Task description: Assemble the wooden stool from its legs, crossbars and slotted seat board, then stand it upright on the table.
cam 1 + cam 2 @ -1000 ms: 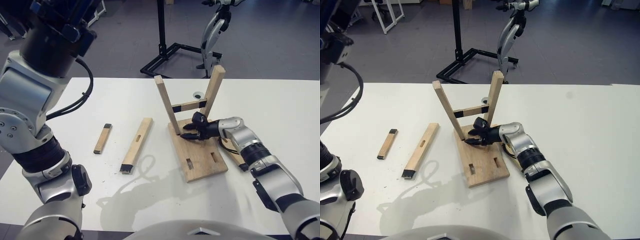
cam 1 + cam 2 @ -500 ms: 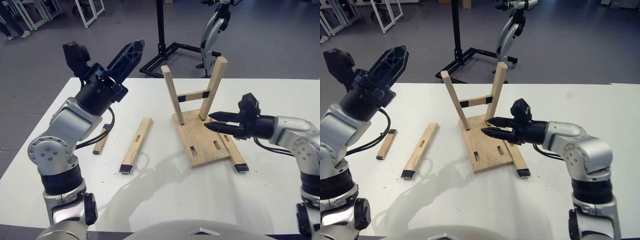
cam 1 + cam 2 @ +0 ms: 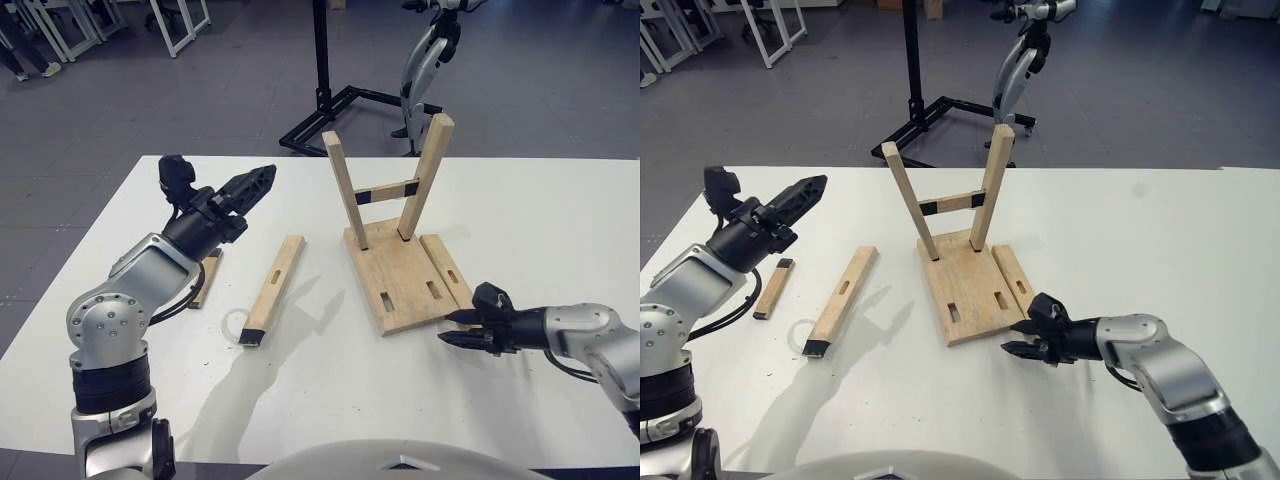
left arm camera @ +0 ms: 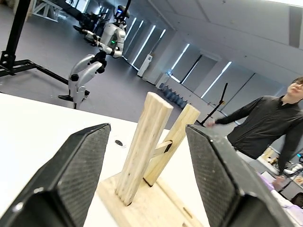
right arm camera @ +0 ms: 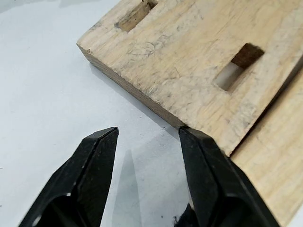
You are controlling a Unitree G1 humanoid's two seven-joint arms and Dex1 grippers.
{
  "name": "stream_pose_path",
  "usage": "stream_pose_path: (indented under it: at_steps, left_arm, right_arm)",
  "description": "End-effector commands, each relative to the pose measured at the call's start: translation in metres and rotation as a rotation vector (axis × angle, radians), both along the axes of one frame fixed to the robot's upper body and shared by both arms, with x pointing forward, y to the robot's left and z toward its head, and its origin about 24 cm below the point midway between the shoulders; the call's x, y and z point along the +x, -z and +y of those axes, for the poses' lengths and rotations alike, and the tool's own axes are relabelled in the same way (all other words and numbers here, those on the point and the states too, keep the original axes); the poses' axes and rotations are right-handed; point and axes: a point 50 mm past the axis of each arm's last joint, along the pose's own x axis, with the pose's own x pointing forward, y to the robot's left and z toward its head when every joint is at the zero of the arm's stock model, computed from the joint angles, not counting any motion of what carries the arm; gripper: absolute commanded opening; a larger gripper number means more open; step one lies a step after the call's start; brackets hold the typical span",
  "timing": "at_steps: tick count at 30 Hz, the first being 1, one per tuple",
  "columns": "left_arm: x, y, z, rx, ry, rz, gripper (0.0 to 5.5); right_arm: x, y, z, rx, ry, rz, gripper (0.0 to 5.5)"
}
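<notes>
Your right pincer (image 3: 1024,341), open and empty, sits at the near right corner of the seat board (image 3: 962,292) mid-counter (image 3: 1140,230), the loose leg (image 3: 1012,278) alongside it running toward the far edge, your open left pincer (image 3: 265,180) well apart.

Seat board (image 3: 405,285): near half w/ 2 slots open from above; far half blocked by upright legs (image 3: 345,195) + crossbar (image 3: 388,190). Loose leg (image 3: 448,270) hugs its right edge. Left: free gap up to slotted leg (image 3: 275,285).

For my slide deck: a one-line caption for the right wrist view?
Open right gripper poised at a corner of the slotted seat board.
</notes>
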Motion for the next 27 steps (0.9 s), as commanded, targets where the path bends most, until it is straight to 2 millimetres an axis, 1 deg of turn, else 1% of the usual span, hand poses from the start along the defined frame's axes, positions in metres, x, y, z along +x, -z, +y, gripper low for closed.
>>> stream_pose_path:
  at_steps: [1, 6, 12, 14, 15, 18, 21, 23, 27]
  left_arm:
    - [0.004, 0.012, 0.007, 0.024, -0.063, 0.035, 2.96]
    - [0.002, 0.024, 0.008, 0.032, -0.096, 0.068, 2.96]
    - [0.007, 0.026, 0.007, 0.033, -0.106, 0.071, 2.96]
    - [0.011, 0.025, 0.007, 0.036, -0.108, 0.069, 2.96]
    - [0.011, 0.025, 0.007, 0.033, -0.110, 0.067, 2.96]
    - [0.007, 0.028, 0.007, 0.025, -0.118, 0.071, 2.96]
    - [0.006, 0.029, 0.008, 0.020, -0.125, 0.072, 2.96]
    - [0.007, 0.028, 0.007, 0.017, -0.127, 0.069, 2.96]
    - [0.007, 0.027, 0.005, 0.014, -0.121, 0.067, 2.96]
  right_arm:
    - [0.012, -0.006, 0.008, -0.011, -0.047, -0.065, 2.35]
    - [0.018, -0.014, 0.018, -0.001, -0.118, -0.090, 2.35]
    - [0.037, -0.027, 0.046, 0.038, -0.194, -0.159, 2.35]
    - [0.040, -0.030, 0.050, 0.050, -0.192, -0.172, 2.35]
    - [0.043, -0.031, 0.047, 0.041, -0.173, -0.180, 2.35]
    - [0.050, -0.029, 0.030, -0.023, -0.104, -0.194, 2.35]
    - [0.049, -0.023, 0.018, -0.066, -0.079, -0.162, 2.35]
    - [0.049, -0.018, 0.012, -0.092, -0.070, -0.139, 2.35]
    - [0.045, -0.006, 0.008, -0.108, -0.059, -0.088, 2.35]
